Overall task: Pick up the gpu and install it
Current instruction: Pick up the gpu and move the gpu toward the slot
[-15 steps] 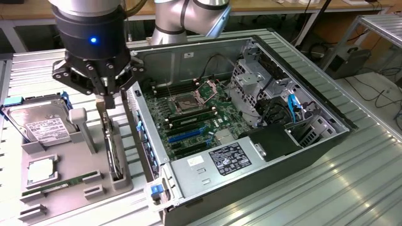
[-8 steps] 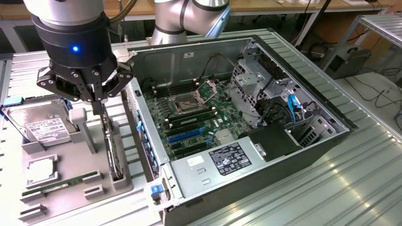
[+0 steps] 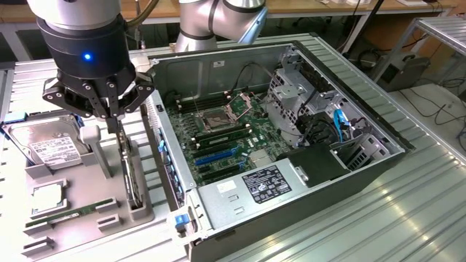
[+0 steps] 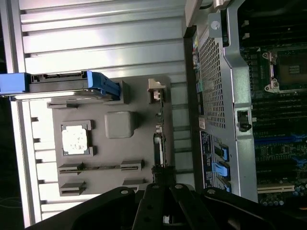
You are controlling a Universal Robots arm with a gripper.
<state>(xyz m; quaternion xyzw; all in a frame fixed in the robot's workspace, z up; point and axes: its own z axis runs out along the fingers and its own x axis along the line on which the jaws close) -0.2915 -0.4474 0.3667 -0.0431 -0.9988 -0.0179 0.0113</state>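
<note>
Black-fingered gripper [image 3: 113, 126] is clamped shut on the top edge of the thin dark rectangular gpu card [image 3: 130, 174], standing on edge in the grey plastic holder tray [image 3: 84, 191] beside the open metal computer case [image 3: 350, 180].

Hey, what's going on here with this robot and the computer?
The robot's gripper hangs over the grey parts tray beside the open computer case, fingers shut on the top edge of the gpu. The card stands on edge in its tray slot, not yet in the case.
</note>
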